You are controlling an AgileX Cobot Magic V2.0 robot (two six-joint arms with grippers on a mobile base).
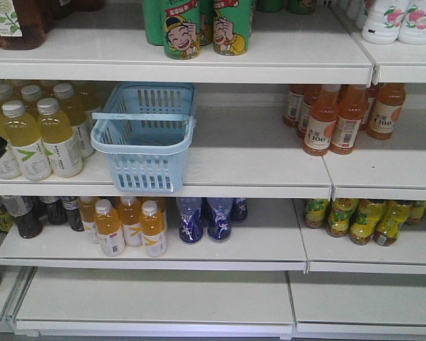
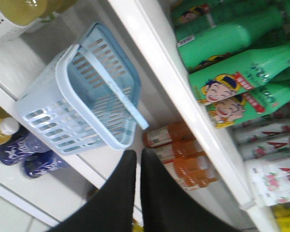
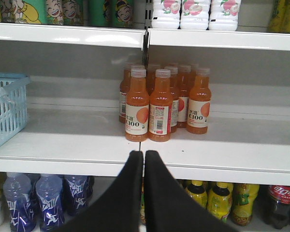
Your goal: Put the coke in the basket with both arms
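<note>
Before the shelf [image 3: 63, 150], left hand [image 2: 138, 155] and right hand [image 3: 144, 157] sit closed, empty.

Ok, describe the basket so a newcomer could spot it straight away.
On the white shelving, take the second shelf down, left half. The basket sits right of the pale yellow bottles. It alone is light blue slotted plastic, empty, among drinks.

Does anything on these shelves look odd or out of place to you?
The light blue basket stands out: it sits on the middle shelf among the drinks, and its front hangs over the shelf edge. It holds nothing. The yellow bottles and orange bottles beside it stand upright, and nothing looks spilled.
</note>
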